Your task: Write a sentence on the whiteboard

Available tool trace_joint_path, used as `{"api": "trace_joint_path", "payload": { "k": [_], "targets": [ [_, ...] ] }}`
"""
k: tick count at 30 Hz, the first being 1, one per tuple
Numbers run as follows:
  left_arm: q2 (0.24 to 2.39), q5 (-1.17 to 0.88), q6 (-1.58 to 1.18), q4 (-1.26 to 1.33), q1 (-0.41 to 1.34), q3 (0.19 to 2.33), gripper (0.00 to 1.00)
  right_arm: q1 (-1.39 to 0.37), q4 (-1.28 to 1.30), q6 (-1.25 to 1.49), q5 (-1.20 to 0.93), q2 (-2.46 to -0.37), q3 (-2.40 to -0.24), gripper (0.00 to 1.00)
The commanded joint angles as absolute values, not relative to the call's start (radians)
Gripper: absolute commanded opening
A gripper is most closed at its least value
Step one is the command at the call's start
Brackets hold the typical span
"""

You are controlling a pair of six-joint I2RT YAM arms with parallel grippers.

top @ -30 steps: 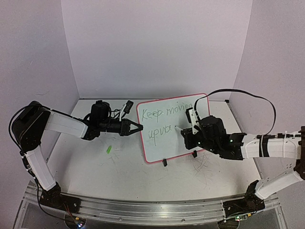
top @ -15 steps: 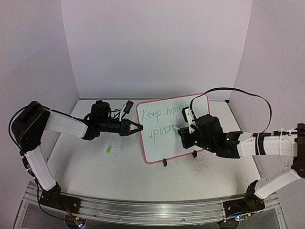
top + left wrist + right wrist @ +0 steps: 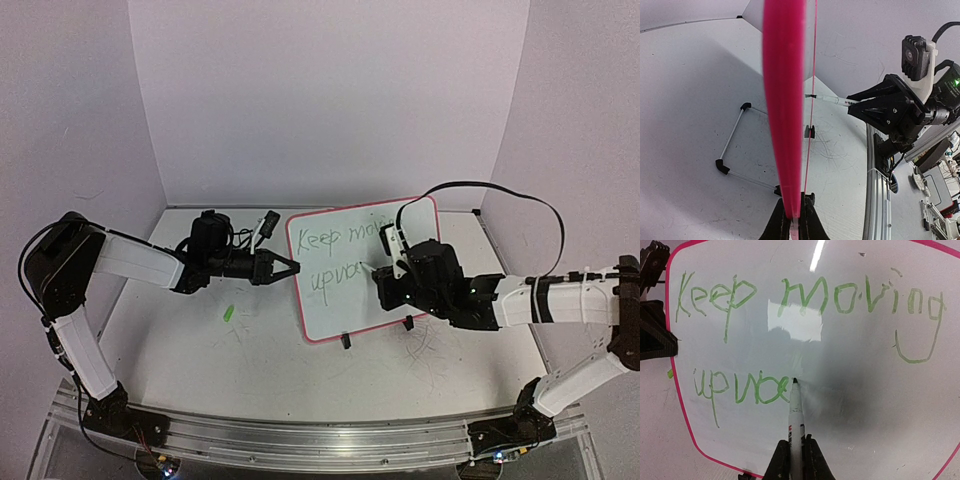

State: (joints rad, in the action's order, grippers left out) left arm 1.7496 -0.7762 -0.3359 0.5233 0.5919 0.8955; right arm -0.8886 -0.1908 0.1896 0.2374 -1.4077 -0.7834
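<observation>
The whiteboard [image 3: 340,300] stands tilted at mid table, glossy white with a pink-red frame. The sentence [image 3: 805,297] is green script: "Keep moving" on top and "upwa" below it [image 3: 335,274]. My left gripper [image 3: 290,268] is shut on the board's left frame edge [image 3: 784,100], with the fingertips [image 3: 794,220] pinching it. My right gripper [image 3: 795,455] is shut on a white marker [image 3: 795,412]. The marker's dark tip touches the board just right of the last letter of the second line. In the top view the right gripper [image 3: 385,278] covers part of "moving".
A small green cap [image 3: 228,313] lies on the table left of the board. The board's black feet [image 3: 346,341] rest on a table marked with faint scribbles. A wire stand [image 3: 732,145] shows behind the board. Lilac walls close in the back and sides.
The right arm has shifted slightly left toward the board, and the marker tip stays at the end of the second line. The left arm and the board have not moved.
</observation>
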Motion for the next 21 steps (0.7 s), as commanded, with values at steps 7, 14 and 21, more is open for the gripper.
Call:
{"api": "trace_joint_path", "payload": {
  "k": [7,14,21],
  "targets": [
    [1.734,-0.733,-0.269,0.502,0.590,0.911,0.00,-0.883,-0.141,0.244,0.253,-1.373,-0.755,0.00],
    [1.734,-0.732,-0.268,0.499,0.589,0.914,0.00,-0.892,-0.141,0.275,0.227,-1.364,-0.723,0.00],
    [1.738,-0.733,-0.268,0.496,0.590,0.918,0.00,-0.896,-0.143,0.272,0.225,-1.366,-0.729,0.00]
  ]
}}
